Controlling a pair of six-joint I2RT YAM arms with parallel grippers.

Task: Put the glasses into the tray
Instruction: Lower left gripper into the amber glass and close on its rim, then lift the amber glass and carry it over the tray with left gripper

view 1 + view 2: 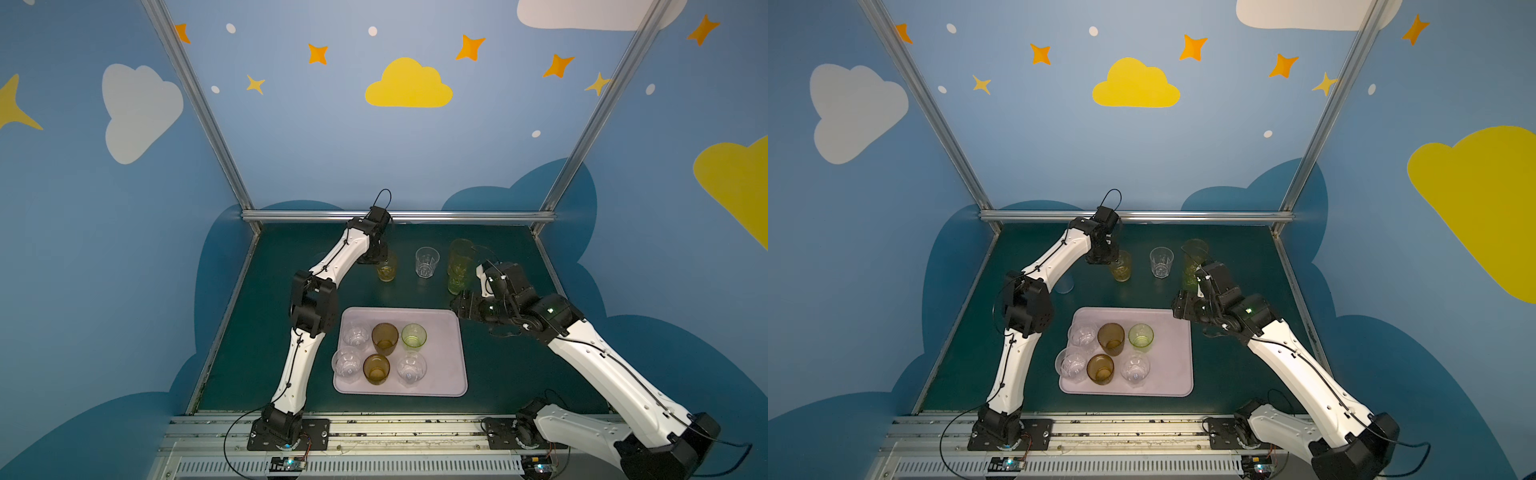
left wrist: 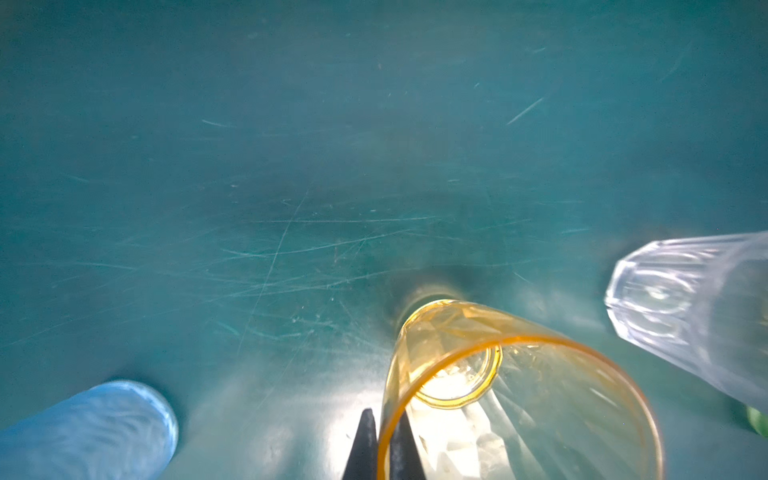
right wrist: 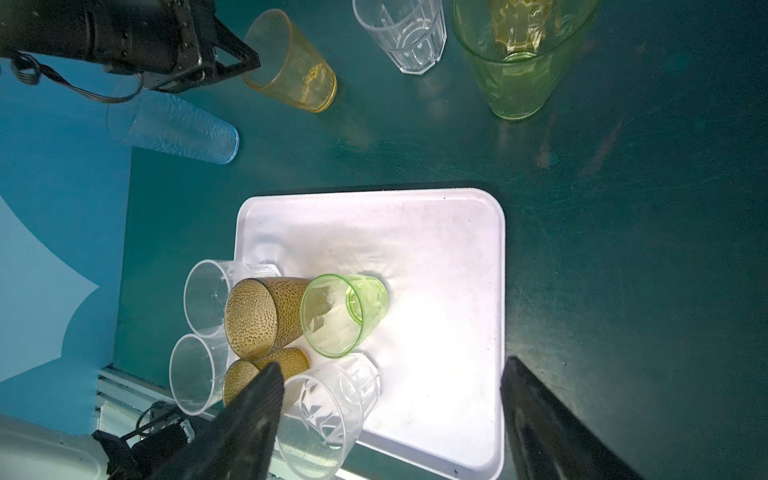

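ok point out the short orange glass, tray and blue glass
short orange glass (image 1: 388,272), in a top view, side wall
tray (image 1: 444,365), in a top view, bare floor
blue glass (image 3: 183,131), right wrist view, side wall

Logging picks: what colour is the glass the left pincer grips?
Orange. The glass shows best in the left wrist view.

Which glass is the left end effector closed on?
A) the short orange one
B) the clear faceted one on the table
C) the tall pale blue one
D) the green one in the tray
A: the left wrist view shows the left end effector pinching the short orange glass, jaws either side of its rim.
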